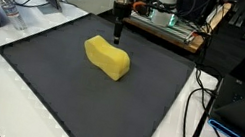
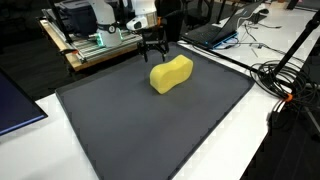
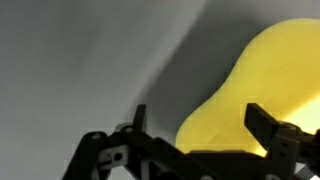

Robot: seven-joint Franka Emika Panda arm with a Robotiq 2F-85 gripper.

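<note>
Lab bench, cluttered edges — dark mat (image 1: pixel 47 91) fills middle of both exterior views. Yellow sponge (image 1: pixel 107 58) lies flat on mat, centre-top of frame, nothing else beside it. Gripper (image 1: pixel 115 39) hangs just above sponge's far end, jaws spread wide, holding nothing. Wrist view: sponge sits lower right, only partly between fingertips (image 3: pixel 139 118). Judgement for reach — centre sponge's narrow waist between jaws, set jaws across short width, descend straight, stop short of mat, close gently. Foam squashes, so off-centre grip likely twists it.
</note>
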